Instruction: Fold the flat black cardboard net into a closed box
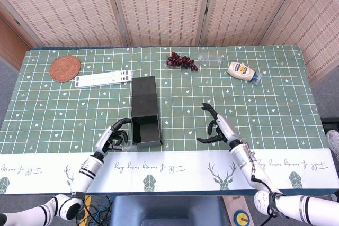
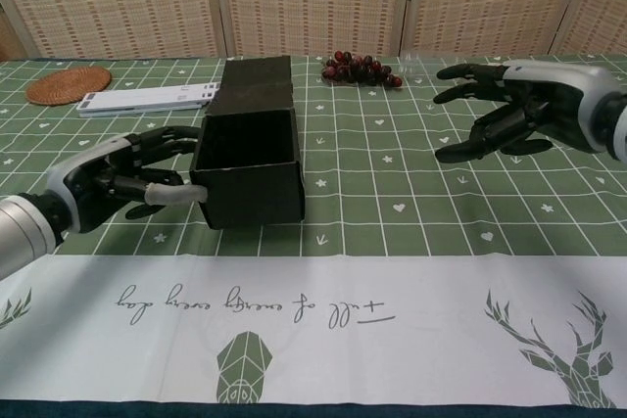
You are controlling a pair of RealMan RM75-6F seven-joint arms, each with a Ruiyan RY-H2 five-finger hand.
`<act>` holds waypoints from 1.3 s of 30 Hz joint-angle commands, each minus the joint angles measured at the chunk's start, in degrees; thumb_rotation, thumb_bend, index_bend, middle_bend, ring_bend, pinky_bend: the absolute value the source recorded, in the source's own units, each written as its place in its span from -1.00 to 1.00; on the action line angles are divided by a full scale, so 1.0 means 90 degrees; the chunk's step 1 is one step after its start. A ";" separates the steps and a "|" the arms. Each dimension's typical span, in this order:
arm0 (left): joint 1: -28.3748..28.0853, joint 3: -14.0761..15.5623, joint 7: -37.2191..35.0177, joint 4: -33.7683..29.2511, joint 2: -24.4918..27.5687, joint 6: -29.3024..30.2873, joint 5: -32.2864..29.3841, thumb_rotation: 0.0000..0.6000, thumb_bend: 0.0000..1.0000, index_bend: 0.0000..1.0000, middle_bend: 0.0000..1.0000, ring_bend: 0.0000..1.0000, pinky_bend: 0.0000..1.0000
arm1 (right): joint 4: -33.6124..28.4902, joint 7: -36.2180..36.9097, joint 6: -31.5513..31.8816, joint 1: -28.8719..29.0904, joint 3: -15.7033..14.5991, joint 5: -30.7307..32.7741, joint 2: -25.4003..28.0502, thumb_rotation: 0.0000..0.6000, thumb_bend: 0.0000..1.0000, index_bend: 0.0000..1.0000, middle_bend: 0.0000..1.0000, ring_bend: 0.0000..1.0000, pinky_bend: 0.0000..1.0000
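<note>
The black box (image 1: 145,127) is held slightly above the front of the surface (image 1: 63,104), just behind the white patterned border of the cloth, its body already formed and open at the top, with the lid flap (image 1: 143,95) extending behind it toward the screens. The left hand (image 1: 113,139) is curled against the box's left wall, thumb at the front corner and fingers along the side, gripping it; whether a finger hooks over the rim cannot be told. The right hand (image 2: 509,120) hovers spread and empty, well to the right of the box, touching nothing. The main risk I see is that the light cardboard walls could spring apart or the box could slide and twist under a one-sided push, since only the left hand steadies it; bringing the lid over without the right hand supporting the far wall might crumple a panel or leave the flap outside the rim. Behind the box lie a white folded stand (image 1: 104,79) and a round woven coaster (image 1: 64,68) to its left; grapes (image 1: 181,61), a clear bottle (image 1: 212,59) and a squeeze bottle (image 1: 242,71) lie behind it to the right. The surface wears a green checked cloth, and woven folding screens (image 1: 159,3) close off the room behind.
</note>
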 commanded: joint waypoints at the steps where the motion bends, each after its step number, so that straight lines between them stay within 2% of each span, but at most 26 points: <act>1: 0.0046 0.0036 -0.0096 -0.0367 0.0375 0.0152 0.0174 1.00 -0.71 -0.27 -0.40 0.25 0.86 | 0.0407 -0.0071 -0.0218 0.0301 0.0155 0.0363 -0.0406 1.00 -0.83 -1.00 -0.80 0.28 1.00; 11: 0.0089 0.0271 0.0017 -0.1396 0.1144 0.0271 0.0453 1.00 -0.71 -0.27 -0.40 0.25 0.86 | 0.1493 -0.0230 -0.0323 0.1049 0.0701 0.1172 -0.1478 1.00 -0.83 -1.00 -0.77 0.28 1.00; 20: -0.0088 0.0440 0.0251 -0.1720 0.1232 0.0082 0.0576 1.00 -0.71 -0.27 -0.40 0.25 0.86 | 0.2149 -0.0127 -0.0224 0.1618 0.1278 0.1475 -0.2423 1.00 -0.83 -1.00 -0.76 0.29 1.00; 24: -0.0170 0.0459 0.0336 -0.1709 0.1176 -0.0046 0.0504 1.00 -0.71 -0.27 -0.40 0.25 0.86 | 0.2230 0.0075 -0.0200 0.1756 0.1554 0.1553 -0.2721 1.00 -0.83 -1.00 -0.76 0.29 1.00; 32: -0.0297 0.0447 0.0522 -0.1504 0.0999 -0.0307 0.0251 1.00 -0.71 -0.28 -0.40 0.25 0.86 | 0.1805 0.0376 -0.0118 0.1722 0.1851 0.1308 -0.2756 1.00 -0.98 -1.00 -0.73 0.29 1.00; 39: -0.0302 0.0383 0.0749 -0.1323 0.0874 -0.0431 -0.0061 1.00 -0.71 -0.29 -0.40 0.25 0.86 | 0.1430 0.0275 -0.0153 0.1606 0.1734 0.1097 -0.2463 1.00 -1.00 -1.00 -0.68 0.29 1.00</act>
